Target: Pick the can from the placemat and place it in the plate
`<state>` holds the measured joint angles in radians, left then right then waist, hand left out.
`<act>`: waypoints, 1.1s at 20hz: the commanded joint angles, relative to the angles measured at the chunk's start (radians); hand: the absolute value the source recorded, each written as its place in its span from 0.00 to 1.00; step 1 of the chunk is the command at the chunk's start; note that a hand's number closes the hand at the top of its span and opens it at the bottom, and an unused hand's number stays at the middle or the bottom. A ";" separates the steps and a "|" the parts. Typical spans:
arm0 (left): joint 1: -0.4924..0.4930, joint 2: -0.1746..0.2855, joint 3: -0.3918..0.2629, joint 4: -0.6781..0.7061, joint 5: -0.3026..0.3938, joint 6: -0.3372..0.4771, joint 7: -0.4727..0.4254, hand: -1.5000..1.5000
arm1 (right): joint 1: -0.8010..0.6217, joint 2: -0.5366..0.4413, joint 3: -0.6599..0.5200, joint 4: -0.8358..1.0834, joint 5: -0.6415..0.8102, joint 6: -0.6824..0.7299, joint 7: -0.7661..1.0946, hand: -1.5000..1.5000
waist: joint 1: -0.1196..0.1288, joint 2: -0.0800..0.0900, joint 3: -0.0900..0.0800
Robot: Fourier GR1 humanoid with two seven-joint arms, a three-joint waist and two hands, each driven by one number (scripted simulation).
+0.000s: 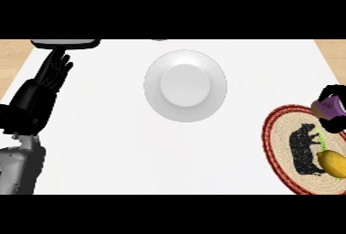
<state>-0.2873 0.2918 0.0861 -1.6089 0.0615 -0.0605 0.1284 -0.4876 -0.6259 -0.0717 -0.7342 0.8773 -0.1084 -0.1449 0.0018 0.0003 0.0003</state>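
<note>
At the right edge of the head view, the right hand (332, 90) was curled round the can (327, 108) — a purple can, with black fingers showing above and below it. Hand and can sat over the upper right rim of the round woven placemat (279, 137), which had a red border and a black animal shape in its middle. Whether the can touched the mat or hung just clear of it could not be told. A yellow fruit (332, 163) lay on the mat's lower right part, near the animal shape. The white plate (185, 85) stood well apart to the left, in the middle of the white counter (101, 137), with nothing on it. At the left edge the left hand (40, 96) rested open, fingers straight and pointing up — holding nothing.
</note>
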 commanded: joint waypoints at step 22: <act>0.001 -0.026 0.003 0.046 -0.029 -0.027 -0.043 0.50 | -0.203 0.403 0.121 -0.582 -0.223 0.228 0.264 1.00 | 0.011 0.003 -0.001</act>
<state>-0.2611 0.2814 0.1021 -1.6048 0.0473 -0.0873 0.1056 -0.5832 -0.3189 0.0014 -1.3858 0.6158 0.1542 0.0504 0.0031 -0.0014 -0.0006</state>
